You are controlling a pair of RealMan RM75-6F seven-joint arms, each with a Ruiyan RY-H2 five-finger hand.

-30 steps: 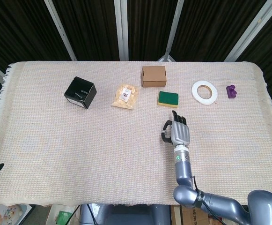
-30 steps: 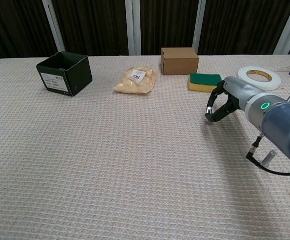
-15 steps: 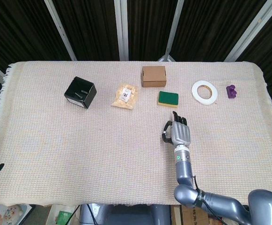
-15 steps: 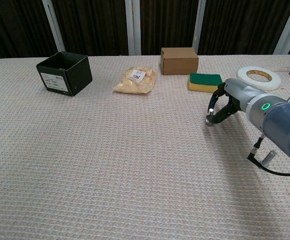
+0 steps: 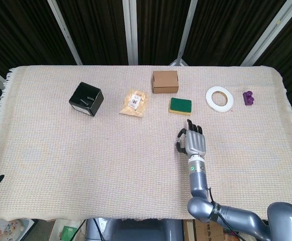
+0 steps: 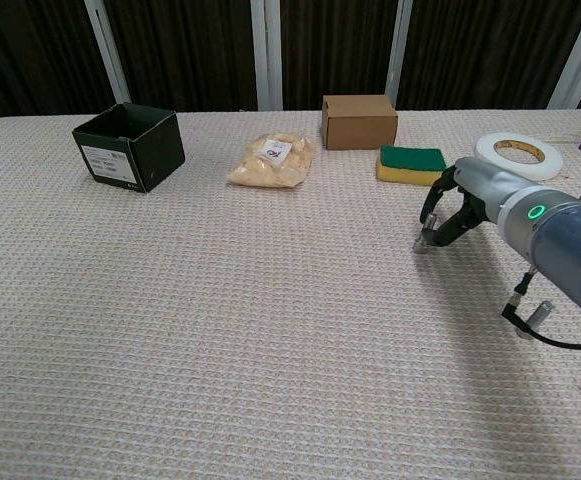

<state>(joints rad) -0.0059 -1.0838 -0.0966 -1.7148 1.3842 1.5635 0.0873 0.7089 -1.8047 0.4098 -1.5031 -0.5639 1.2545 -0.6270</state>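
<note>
Right robot hand [image 5: 194, 143] has drifted slightly right, fingers apart and curled, holding nothing, hovering over the worktop [image 5: 85, 150]. Green sponge [image 5: 180, 105] lies just beyond its fingertips, untouched. Left hand barely in view. Approach looks unsettled.

The worktop [image 5: 85, 150] is covered in a matt, coarse woven cloth with a waffle texture and a fringed edge, and the right robot hand [image 5: 195, 143] above it looks like smooth grey metal or plastic with a slight sheen and dark fingertips. The sponge [image 5: 180, 105] nearest it has a rough green scouring face on soft yellow foam. Further off, the brown box [image 5: 165, 82] is matt cardboard, the black box [image 5: 86, 99] smooth printed card, the snack bag [image 5: 134, 103] glossy clear plastic with a paper label, and the tape roll [image 5: 219, 99] smooth white.
</note>
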